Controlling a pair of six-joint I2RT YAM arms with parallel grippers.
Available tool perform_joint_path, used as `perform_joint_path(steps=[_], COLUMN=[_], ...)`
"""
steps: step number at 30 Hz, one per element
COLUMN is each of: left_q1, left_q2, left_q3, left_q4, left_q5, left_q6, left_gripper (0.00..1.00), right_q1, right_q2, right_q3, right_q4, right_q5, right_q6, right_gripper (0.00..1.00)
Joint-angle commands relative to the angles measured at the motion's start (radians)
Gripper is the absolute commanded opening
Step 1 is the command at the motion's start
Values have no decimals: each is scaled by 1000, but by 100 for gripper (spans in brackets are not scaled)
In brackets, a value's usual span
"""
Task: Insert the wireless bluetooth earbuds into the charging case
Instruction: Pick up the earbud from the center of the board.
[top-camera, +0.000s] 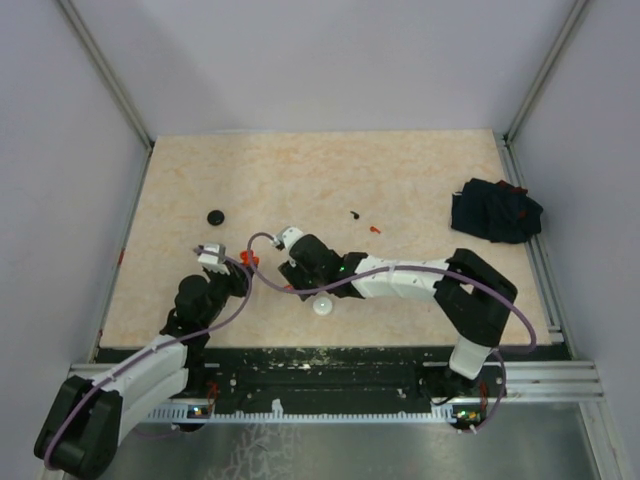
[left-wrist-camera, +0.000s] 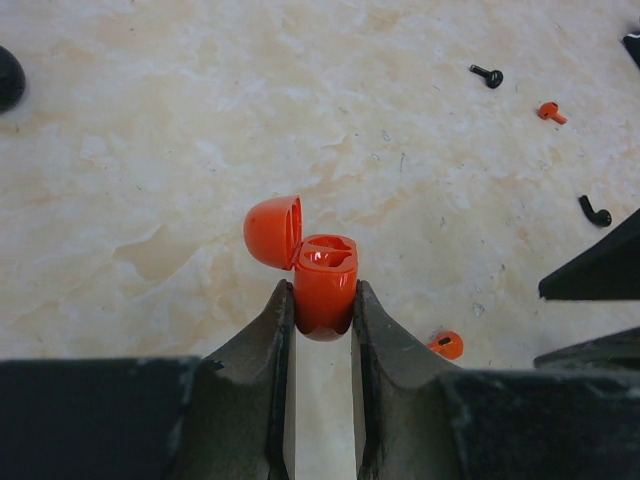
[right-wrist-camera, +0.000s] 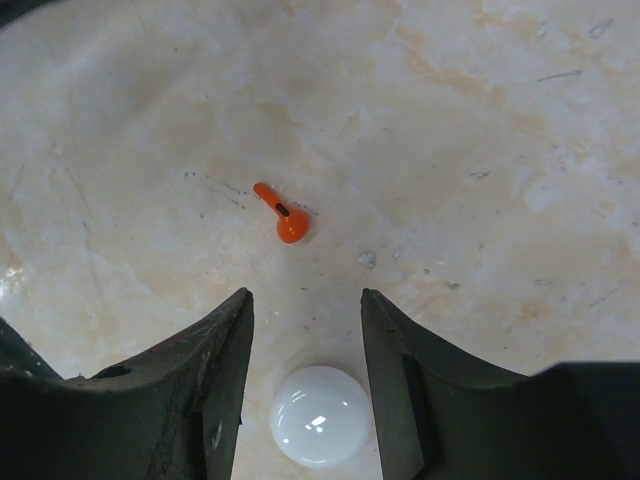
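While the left tool (left-wrist-camera: 322, 292) is pinching the red-orange charging case (left-wrist-camera: 325, 280) by its lower body, with the lid (left-wrist-camera: 272, 232) hanging open to one side, the two seats inside are showing as glossy hollows with nothing in them. By my judgement the filling is not yet begun for this case. The right tool (right-wrist-camera: 305, 300) is hanging spread over the tabletop (right-wrist-camera: 480, 150), gripping nothing. A red-orange earbud (right-wrist-camera: 282, 213) is lying flat just ahead of its fingertips, and it is looking like the likeliest bud to be picked next.

A white domed case (right-wrist-camera: 322, 415) is sitting closed on the tabletop beneath the gap between those fingers, seemingly touching neither. In the left wrist view more buds are lying loose and well apart from the held case: a second red-orange earbud (left-wrist-camera: 548, 112) and two black earbuds (left-wrist-camera: 487, 75) (left-wrist-camera: 595, 212). A black round case (top-camera: 215, 216) is resting closed far to the left. So every bud in view is waiting outside a case, and all the inserting is remaining to be done.

Much is staying out of reach. No white buds are showing in any view, and a navy cloth (top-camera: 495, 210) is sitting bunched at the far right. The closed white and black cases are giving no hint of what they hold. Glare is washing over the red-orange seats, so their depth is hard to read. From overhead the buds are appearing as mere specks, and the right arm is covering the tabletop where the two tools are meeting.
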Motion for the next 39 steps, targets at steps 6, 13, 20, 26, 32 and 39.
perform_joint_path(steps=[6,13,20,26,32,39], left_q1=[50,56,59,61,63,63], left_q2=[-3,-11,-34,-47,-53,-51], left_q3=[-46,-53,-56,-54,-53,-52], left_q4=[79,92,88,82,83,90], left_q5=[39,47,51,54,64,86], left_q6=[-39,-43,-42,-42,-42,-34], left_gripper=[0,0,0,0,0,0], right_q1=[66,68,71,72,73,72], right_q2=[143,192,239,245,251,249], right_q3=[51,80,118,126,128,130], right_q4=[127,138,114,100,85,80], right_q5=[88,85,98,130,133,124], right_q6=[47,51,52,49,41,-1], right_gripper=[43,41,40,37,30,21])
